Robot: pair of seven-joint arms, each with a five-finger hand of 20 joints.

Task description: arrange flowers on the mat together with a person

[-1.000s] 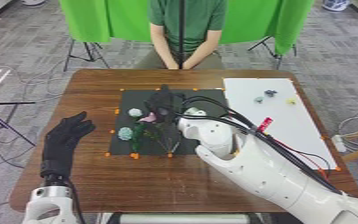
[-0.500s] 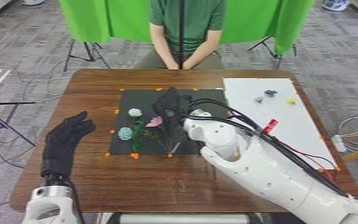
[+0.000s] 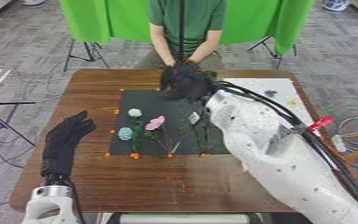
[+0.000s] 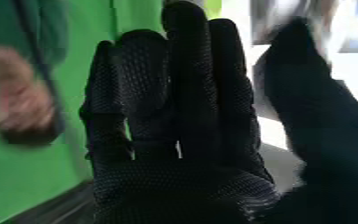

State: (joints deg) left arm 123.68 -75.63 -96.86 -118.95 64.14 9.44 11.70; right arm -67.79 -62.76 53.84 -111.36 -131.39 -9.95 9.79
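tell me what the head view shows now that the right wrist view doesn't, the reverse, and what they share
Head view: the left hand, plus the dark mat with a pink flower and two pale blue flowers, one above the other.

Right wrist view: a close look at straight fingers, with the thumb standing apart from them.

Both: the right hand and the green curtain.

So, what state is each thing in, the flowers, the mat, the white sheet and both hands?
Left hand: open, fingers relaxed.
Right hand: open, fingers straight.
Pink flower: open bloom, lying on the mat.
Two pale blue flowers: lying left of the pink one.
Dark mat: flat.
White sheet: flat, partly hidden by the right arm.
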